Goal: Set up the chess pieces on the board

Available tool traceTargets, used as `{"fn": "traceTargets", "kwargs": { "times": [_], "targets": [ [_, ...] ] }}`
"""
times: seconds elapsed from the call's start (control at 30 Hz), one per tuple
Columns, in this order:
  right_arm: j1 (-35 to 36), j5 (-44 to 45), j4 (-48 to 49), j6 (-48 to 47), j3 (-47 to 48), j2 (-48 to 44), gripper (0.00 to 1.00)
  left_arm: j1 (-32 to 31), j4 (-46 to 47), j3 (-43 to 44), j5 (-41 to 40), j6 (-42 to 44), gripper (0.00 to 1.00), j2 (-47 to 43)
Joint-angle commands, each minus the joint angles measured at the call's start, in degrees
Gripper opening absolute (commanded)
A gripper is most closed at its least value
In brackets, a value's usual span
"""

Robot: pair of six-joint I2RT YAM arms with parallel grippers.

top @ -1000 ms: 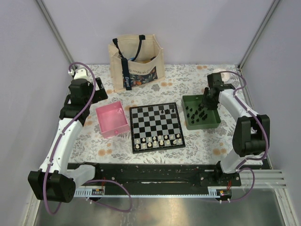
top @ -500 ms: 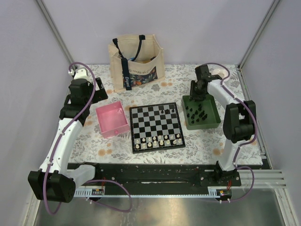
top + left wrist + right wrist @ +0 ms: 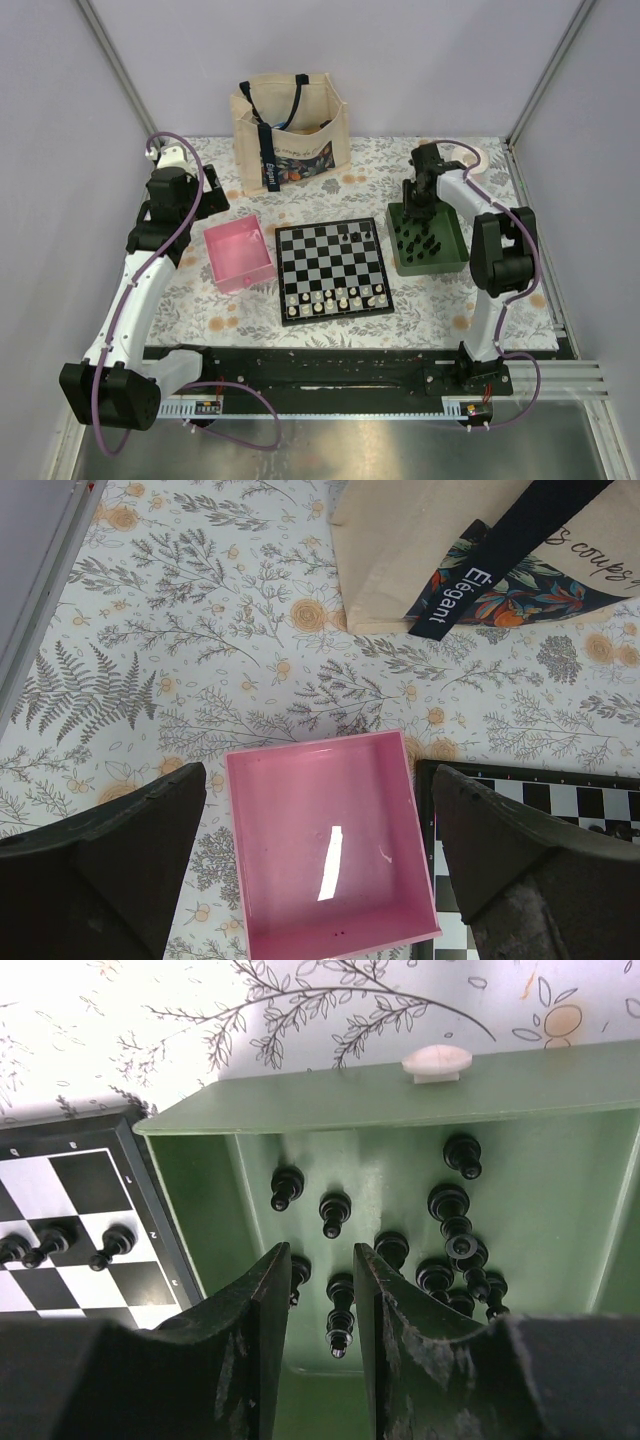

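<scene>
The black chess pieces (image 3: 447, 1200) lie jumbled in the green tray (image 3: 400, 1090), at 3 o'clock from the board (image 3: 320, 250); a few sit at the board's 1 o'clock corner. The right pincer (image 3: 322, 1255) hangs released above one piece. The left pincer (image 3: 318, 775) gapes, empty, over the pink tray (image 3: 380, 900). The pieces look light, hard and slippery, likely to roll: pinch the narrow stem under the head.
</scene>
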Motion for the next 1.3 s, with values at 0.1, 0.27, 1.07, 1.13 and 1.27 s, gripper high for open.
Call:
{"fn": "traceTargets", "kwargs": {
  "times": [0.1,0.27,1.07,1.13,1.27],
  "targets": [
    [0.5,-0.5,-1.1,-0.5,0.0,0.8,0.40,0.1,1.8,0.5,0.3,0.6,0.99,-0.1],
    [0.5,-1.0,-0.6,-0.2,0.4,2.1,0.40,0.1,1.8,0.6,0.4,0.6,0.99,0.0],
    [0.7,-0.3,-3.0,0.6,2.7,5.3,0.38,0.1,1.9,0.6,0.2,0.7,0.99,-0.3],
    [0.9,0.0,-3.5,0.6,3.0,5.6,0.38,0.1,1.8,0.6,0.4,0.6,0.99,-0.2],
    [1.0,0.3,-3.5,0.7,3.0,5.7,0.37,0.1,1.7,0.6,0.2,0.7,0.99,-0.4]
  ]
}}
